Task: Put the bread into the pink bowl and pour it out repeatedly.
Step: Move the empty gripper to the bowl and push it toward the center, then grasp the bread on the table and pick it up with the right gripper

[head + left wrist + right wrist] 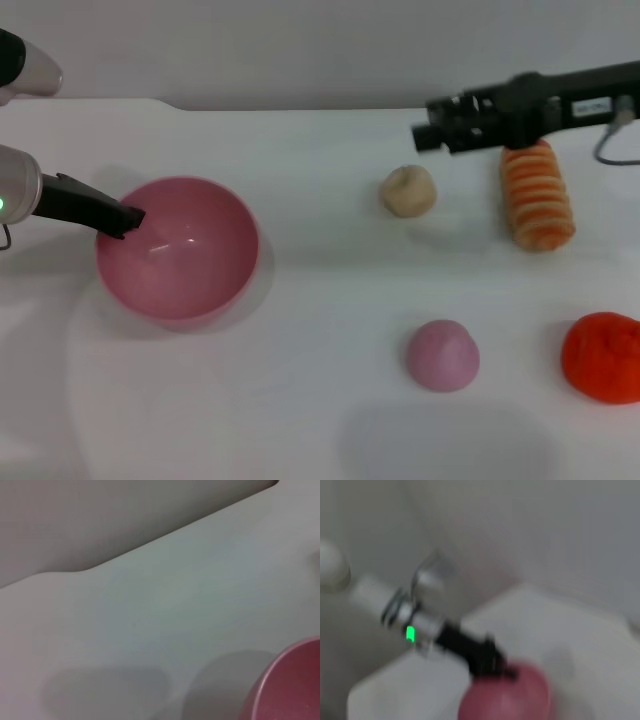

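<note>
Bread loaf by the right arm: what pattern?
Orange and cream stripes across the bread; head view shows it best.

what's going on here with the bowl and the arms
The left gripper is at the rim of the pink bowl, apparently gripping it; the bowl sits upright and empty on the table. The right gripper hovers near the far end of the bread, which lies on the table, not yet picked up. A beige bun, pink lump and red-orange lump lie nearby.

Soft even light; right wrist view blurred, perhaps by motion.
</note>
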Controlling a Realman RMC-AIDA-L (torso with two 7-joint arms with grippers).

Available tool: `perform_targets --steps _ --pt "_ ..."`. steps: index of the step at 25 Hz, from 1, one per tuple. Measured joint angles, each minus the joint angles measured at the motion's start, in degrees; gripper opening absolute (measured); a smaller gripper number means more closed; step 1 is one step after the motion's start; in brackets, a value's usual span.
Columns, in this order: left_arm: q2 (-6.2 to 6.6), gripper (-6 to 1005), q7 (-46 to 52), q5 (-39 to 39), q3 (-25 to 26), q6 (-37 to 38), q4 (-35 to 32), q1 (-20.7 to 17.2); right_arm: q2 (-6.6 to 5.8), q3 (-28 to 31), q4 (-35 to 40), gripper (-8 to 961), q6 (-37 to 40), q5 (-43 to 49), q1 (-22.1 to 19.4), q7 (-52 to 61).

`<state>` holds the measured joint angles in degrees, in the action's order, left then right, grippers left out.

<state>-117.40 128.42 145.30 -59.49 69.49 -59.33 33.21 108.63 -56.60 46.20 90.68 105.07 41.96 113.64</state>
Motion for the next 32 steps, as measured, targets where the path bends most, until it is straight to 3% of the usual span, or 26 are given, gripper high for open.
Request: perform_targets --steps 4,8,11,14,18,20,32 --pt "0.0 38 -0.27 0.0 0.0 -0.05 0.04 0.01 -1.4 6.22 3.44 715 9.05 17.07 3.81 10.0" --pt "-0.03 38 -0.9 -0.03 0.0 -0.23 0.11 0.22 -1.71 10.17 6.53 717 10.16 34.27 6.6 17.14" --pt "-0.16 38 -1.21 -0.03 0.0 -0.26 0.19 0.69 -0.24 10.72 11.34 718 4.8 41.99 5.44 20.99" --pt "-0.17 38 -1.21 -0.03 -0.14 -0.27 0.19 0.73 2.5 10.81 17.47 719 -3.34 43.47 1.76 22.49" --pt "-0.26 38 -1.21 -0.02 -1.13 -0.36 0.19 1.0 7.3 9.93 24.13 720 -14.54 44.04 -3.14 22.73" --pt "-0.3 38 -1.21 -0.02 -1.32 -0.37 0.23 1.19 8.43 9.54 24.37 721 -16.46 44.73 -3.75 22.77" --pt "-0.45 38 -1.13 -0.02 -1.57 -0.35 1.12 2.72 9.58 7.61 16.22 726 -24.07 47.2 -4.28 22.82"
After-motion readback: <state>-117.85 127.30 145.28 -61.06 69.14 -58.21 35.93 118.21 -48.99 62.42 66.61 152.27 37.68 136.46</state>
